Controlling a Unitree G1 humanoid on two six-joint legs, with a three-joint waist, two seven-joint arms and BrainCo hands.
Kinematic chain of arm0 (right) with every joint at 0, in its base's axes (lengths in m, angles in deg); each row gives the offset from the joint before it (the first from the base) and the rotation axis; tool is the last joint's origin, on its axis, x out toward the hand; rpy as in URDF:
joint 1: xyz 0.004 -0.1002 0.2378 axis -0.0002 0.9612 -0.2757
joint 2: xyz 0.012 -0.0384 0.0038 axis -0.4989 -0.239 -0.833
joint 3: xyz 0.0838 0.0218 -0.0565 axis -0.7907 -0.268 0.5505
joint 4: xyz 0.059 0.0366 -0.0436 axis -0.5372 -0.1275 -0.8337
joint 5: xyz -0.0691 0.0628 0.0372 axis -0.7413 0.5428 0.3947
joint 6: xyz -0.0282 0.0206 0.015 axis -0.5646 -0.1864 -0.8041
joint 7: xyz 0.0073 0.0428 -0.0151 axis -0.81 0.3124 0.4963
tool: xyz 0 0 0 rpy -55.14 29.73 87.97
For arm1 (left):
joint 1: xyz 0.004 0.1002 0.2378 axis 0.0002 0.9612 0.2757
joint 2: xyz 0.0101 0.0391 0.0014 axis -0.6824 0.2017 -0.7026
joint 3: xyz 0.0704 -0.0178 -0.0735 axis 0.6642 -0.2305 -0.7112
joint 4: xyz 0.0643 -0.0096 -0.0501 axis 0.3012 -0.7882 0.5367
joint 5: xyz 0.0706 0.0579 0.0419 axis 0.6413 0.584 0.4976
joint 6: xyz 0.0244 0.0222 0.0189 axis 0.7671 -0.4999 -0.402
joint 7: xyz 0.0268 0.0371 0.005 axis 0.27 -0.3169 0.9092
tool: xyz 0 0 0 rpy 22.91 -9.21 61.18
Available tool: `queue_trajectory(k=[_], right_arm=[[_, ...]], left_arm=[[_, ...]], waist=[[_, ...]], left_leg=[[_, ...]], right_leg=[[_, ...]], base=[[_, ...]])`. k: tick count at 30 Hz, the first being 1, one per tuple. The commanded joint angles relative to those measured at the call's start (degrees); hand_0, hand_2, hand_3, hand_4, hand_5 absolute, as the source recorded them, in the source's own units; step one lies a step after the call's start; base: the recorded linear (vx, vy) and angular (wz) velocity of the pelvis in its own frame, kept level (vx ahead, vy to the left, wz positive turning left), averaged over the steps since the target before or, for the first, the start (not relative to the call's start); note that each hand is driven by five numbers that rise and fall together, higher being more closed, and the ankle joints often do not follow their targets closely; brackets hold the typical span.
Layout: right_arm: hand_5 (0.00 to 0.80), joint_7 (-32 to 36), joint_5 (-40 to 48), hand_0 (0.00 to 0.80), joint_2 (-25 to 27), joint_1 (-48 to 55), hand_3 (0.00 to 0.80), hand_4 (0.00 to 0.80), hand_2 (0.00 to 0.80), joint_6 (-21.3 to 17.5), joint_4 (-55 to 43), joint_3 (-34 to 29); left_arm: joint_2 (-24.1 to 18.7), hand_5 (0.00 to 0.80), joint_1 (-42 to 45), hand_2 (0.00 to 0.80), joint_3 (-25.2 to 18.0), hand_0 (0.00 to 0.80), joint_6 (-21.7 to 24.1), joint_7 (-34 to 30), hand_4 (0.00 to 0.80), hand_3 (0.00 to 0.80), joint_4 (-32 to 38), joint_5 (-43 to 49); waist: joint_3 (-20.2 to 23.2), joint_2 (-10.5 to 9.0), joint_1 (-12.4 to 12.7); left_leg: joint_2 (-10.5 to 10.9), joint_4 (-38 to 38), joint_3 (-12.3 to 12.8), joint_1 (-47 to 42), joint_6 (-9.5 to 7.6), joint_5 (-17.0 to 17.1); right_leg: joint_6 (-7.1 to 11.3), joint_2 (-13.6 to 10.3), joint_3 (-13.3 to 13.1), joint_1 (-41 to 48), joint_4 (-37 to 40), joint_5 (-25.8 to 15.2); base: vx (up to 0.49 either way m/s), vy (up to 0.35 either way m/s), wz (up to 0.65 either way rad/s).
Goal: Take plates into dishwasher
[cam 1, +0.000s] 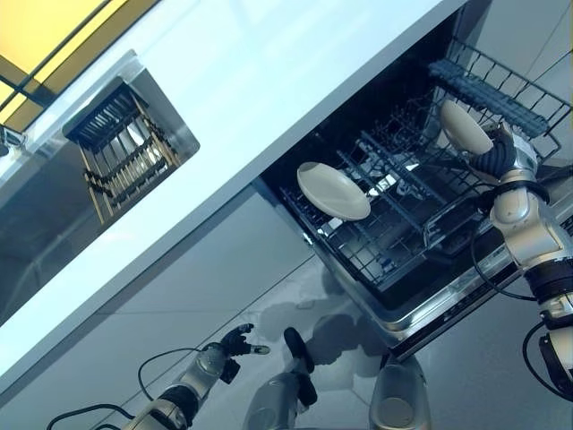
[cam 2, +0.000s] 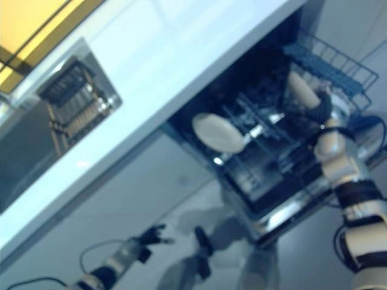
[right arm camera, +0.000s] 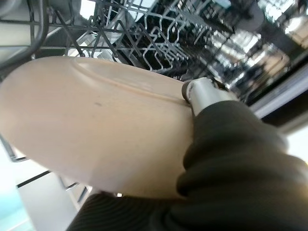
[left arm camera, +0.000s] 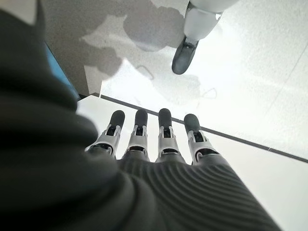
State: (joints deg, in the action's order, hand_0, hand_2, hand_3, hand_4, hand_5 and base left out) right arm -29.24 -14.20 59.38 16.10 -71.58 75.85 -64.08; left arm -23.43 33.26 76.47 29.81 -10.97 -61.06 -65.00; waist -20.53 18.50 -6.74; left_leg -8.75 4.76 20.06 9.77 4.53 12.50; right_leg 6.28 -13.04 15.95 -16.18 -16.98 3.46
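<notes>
Right wrist view: right hand [right arm camera: 226, 159] clamps beige plate [right arm camera: 91, 125] over rack [cam 1: 403, 206] | left hand [left arm camera: 154, 144] fingers straight, apart, holding nothing

right hand [cam 1: 495, 152] grips plate [cam 1: 465, 126] | second plate [cam 1: 333, 191] standing in rack [cam 1: 394, 242]

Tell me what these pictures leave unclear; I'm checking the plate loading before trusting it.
- Right hand: in the right wrist view the held plate hides most of its fingers.
- That plate's slot: from the eye views I cannot tell whether it touches the dishwasher rack.
- Sink basket contents: too small.
- Left hand: idle, low by the floor.
</notes>
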Motion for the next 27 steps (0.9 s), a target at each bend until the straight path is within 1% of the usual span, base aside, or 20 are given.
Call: queue_trajectory(k=[1, 8, 15, 20, 21, 23, 27], right_arm=[[0.8, 2.0, -1.4, 0.8, -0.8, -7.8, 0.8, 0.8, 0.8, 0.2, 0.3, 5.3], [0.8, 3.2, -1.7, 0.8, -1.1, -9.4, 0.8, 0.8, 0.8, 1.3, 1.7, 7.0], [0.8, 3.9, -2.1, 0.8, -0.7, -10.2, 0.8, 0.8, 0.8, 2.1, 2.4, 7.2], [0.8, 3.8, -1.8, 0.8, -0.7, -10.0, 0.8, 0.8, 0.8, 4.8, 3.2, 7.0], [0.8, 3.6, -1.2, 0.8, -0.7, -9.8, 0.8, 0.8, 0.8, 5.4, 3.5, 7.0], [0.8, 3.0, 0.3, 0.8, -0.8, -9.7, 0.8, 0.8, 0.8, 6.9, 4.5, 6.4], [0.8, 2.3, 2.0, 0.8, -0.9, -9.8, 0.8, 0.8, 0.8, 8.7, 6.4, 5.1]], left_arm=[[-3.3, 0.0, -4.2, 0.0, 1.8, 0.0, 0.0, -0.7, 0.0, 0.0, 1.0, -1.0], [-3.7, 0.0, -4.6, 0.0, 2.2, 0.0, -0.4, -0.8, 0.0, 0.0, 1.4, -0.9], [-4.1, 0.0, -4.6, 0.0, 2.3, 0.0, -0.6, -1.1, 0.0, 0.0, 2.1, -0.8], [-4.3, 0.0, -4.5, 0.0, 2.3, 0.0, -0.5, -1.2, 0.0, 0.0, 2.3, -0.8], [-4.3, 0.0, -4.5, 0.0, 2.4, 0.0, -0.5, -1.2, 0.0, 0.0, 2.2, -0.9], [-4.4, 0.0, -4.5, 0.0, 2.3, 0.0, -0.7, -1.1, 0.0, 0.0, 2.4, -1.1], [-4.3, 0.0, -4.1, 0.0, 2.0, 0.0, -0.7, -0.7, 0.0, 0.0, 2.6, -1.6]], waist=[[-2.7, -5.51, 0.8], [-3.3, -5.99, 1.1], [-3.7, -6.09, 1.6], [-4.0, -6.51, 1.9], [-3.9, -6.77, 1.8], [-4.1, -7.03, 1.9], [-4.4, -7.22, 2.2]], left_leg=[[-0.8, 0.2, 0.4, -4.8, 4.2, -4.0], [-0.9, 0.2, 0.4, -4.4, 4.2, -3.9], [-1.0, 0.2, 0.3, -4.2, 4.24, -3.8], [-1.1, 0.2, 0.5, -3.9, 4.27, -3.8], [-0.8, 0.2, -0.1, -4.5, 4.72, -4.6], [-0.8, 0.2, 0.1, -4.5, 4.74, -4.7], [-1.0, 0.2, 0.6, -4.6, 4.9, -4.7]], right_leg=[[-1.28, -0.3, -0.7, 0.9, 4.8, -1.3], [-1.16, 0.0, -0.6, 0.6, 5.2, -1.6], [-1.12, 0.1, -0.4, 0.6, 5.4, -1.9], [-1.0, 0.2, -0.1, 0.6, 5.7, -2.2], [-0.37, 0.0, -0.6, 1.1, 5.5, -1.0], [-0.31, -0.1, -0.3, 1.2, 5.6, -1.1], [-0.17, -0.4, 0.4, 1.3, 6.1, -1.6]], base=[[-0.027, -0.036, 0.06], [-0.006, -0.012, 0.02], [0.0, 0.0, 0.0], [0.016, 0.0, 0.0], [0.088, 0.002, 0.02], [0.045, 0.002, 0.01], [0.0, 0.0, 0.0]])
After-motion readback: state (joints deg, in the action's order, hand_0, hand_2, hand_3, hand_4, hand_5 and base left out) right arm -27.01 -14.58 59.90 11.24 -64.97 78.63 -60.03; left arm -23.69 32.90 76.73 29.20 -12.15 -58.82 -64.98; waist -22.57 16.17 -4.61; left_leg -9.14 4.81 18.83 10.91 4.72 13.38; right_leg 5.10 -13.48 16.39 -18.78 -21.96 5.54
